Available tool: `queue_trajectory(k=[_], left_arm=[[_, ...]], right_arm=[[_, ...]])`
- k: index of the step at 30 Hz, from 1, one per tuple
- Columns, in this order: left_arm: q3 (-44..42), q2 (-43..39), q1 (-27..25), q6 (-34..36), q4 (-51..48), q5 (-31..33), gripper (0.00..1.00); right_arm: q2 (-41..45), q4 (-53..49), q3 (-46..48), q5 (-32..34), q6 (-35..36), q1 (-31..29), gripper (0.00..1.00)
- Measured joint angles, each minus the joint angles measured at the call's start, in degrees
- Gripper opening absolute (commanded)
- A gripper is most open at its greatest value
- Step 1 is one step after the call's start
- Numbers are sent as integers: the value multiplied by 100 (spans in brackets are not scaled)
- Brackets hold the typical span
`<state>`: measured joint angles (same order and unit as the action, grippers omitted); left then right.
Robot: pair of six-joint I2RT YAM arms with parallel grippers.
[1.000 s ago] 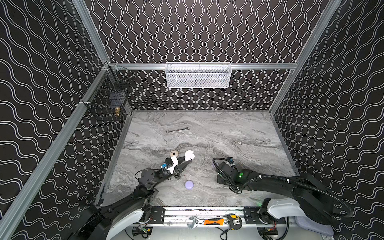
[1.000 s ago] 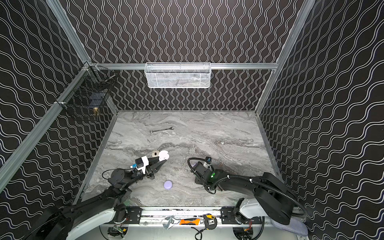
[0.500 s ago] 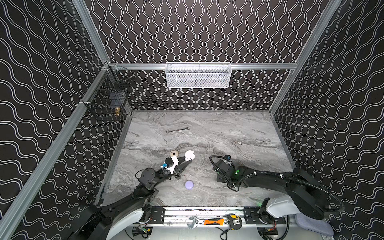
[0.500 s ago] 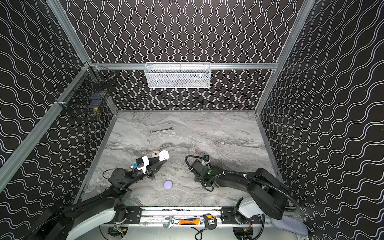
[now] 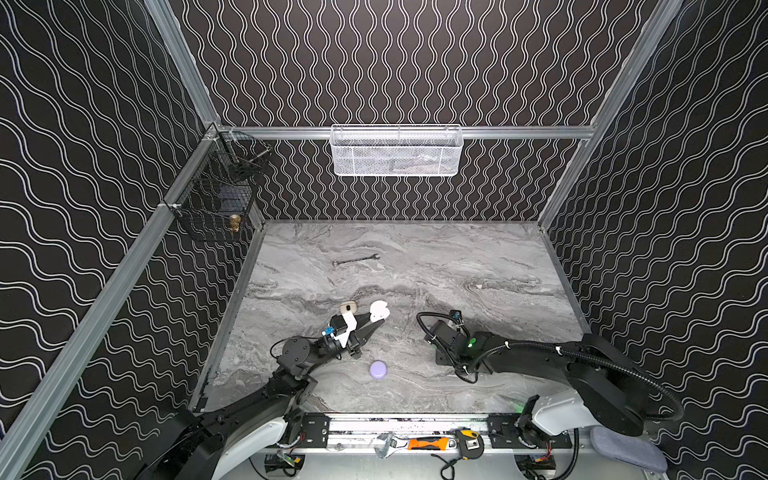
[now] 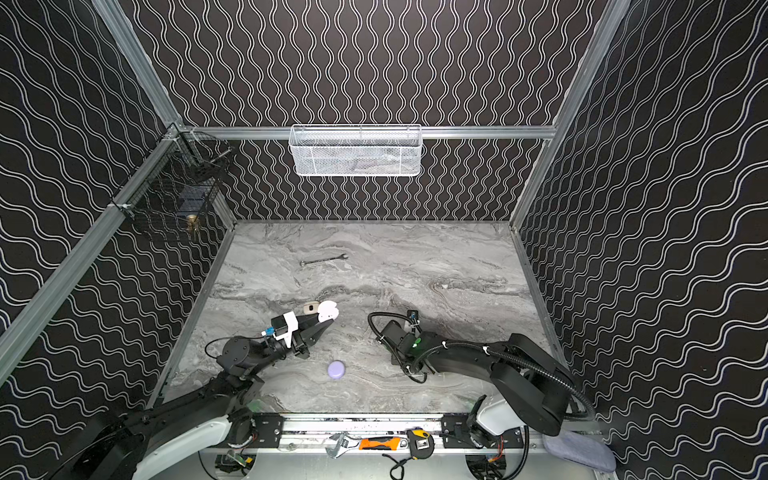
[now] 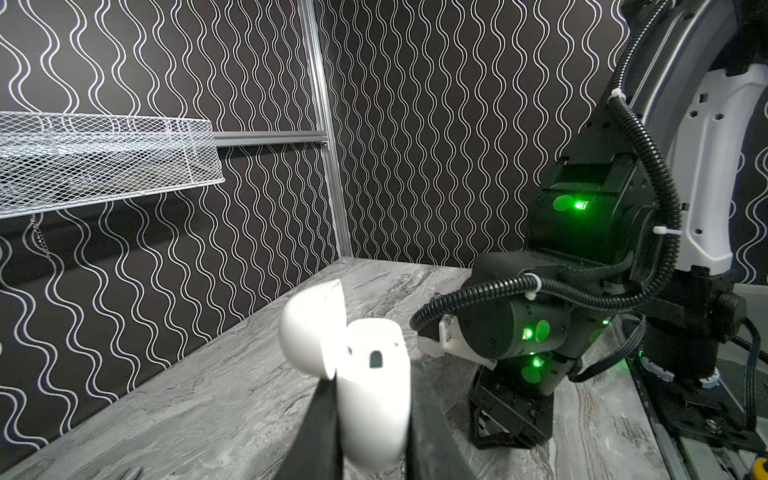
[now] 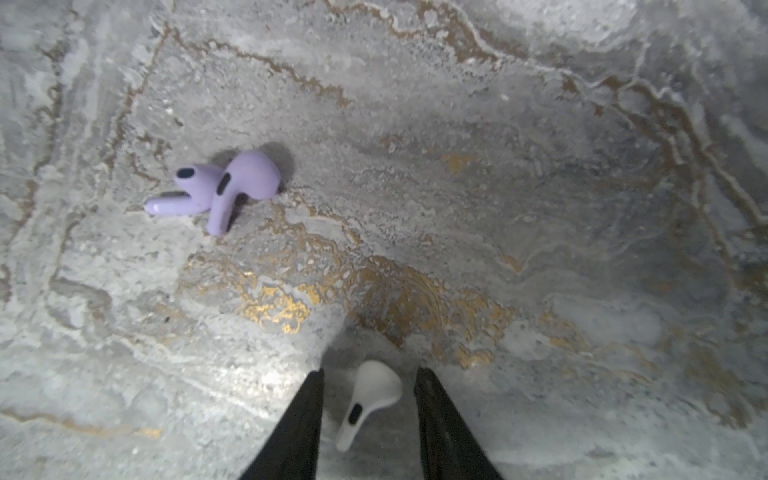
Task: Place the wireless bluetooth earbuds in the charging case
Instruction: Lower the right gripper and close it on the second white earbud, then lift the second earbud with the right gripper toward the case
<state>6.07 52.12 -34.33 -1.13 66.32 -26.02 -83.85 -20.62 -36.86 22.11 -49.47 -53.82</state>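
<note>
On grey marble tabletop [image 5: 478, 253] | wrench [image 5: 355, 260] | lavender earbuds [image 8: 224, 187] | wavy-lined black walls [image 5: 395, 62]

1. Walls [image 5: 395, 62] — black with white wavy lines.
2. Table [image 5: 457, 257] — grey marble, with gold-brown veins in the right wrist view.
3. Charging case [image 7: 370, 395]: white.
4. Round case [image 5: 377, 369]: lavender.
5. Lavender earbuds [image 8: 216, 191] and white earbud [image 8: 368, 399]: dark oval marks.
6. Mesh basket [image 5: 395, 153]: white.

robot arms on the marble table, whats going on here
The left pincer is shut on a white charging case with its lid flipped open. The right pincer is down at the table, open, with a white earbud lying between its jaws, not yet gripped. Two lavender earbuds lie nearby on the table, and a closed lavender case sits between the arms.
</note>
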Motion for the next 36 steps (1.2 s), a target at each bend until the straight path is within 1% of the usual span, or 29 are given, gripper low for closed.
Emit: queue_trajectory(k=[3, 9, 16, 19, 24, 26, 29, 33, 36], left_arm=[[0, -2, 0, 0, 0, 0, 0], [0, -2, 0, 0, 0, 0, 0], [0, -2, 0, 0, 0, 0, 0], [0, -2, 0, 0, -2, 0, 0], [0, 4, 0, 0, 2, -2, 0], [0, 4, 0, 0, 4, -9, 0], [0, 4, 2, -2, 28, -22, 0], [-11, 66, 0, -2, 114, -98, 0], [-52, 186, 2, -7, 267, -129, 0]], right_arm=[[-55, 46, -24, 31, 50, 0, 38], [-118, 122, -61, 70, 68, 7, 29], [-114, 122, -57, 72, 63, -4, 25], [-122, 122, -57, 81, 63, -15, 21], [-83, 109, -59, 59, 39, -55, 18], [24, 33, -68, -37, -2, -74, 16], [352, -144, -264, -13, -37, -125, 16], [942, -164, -809, 221, 11, -264, 15], [1318, -157, -1314, 568, 208, -481, 13]])
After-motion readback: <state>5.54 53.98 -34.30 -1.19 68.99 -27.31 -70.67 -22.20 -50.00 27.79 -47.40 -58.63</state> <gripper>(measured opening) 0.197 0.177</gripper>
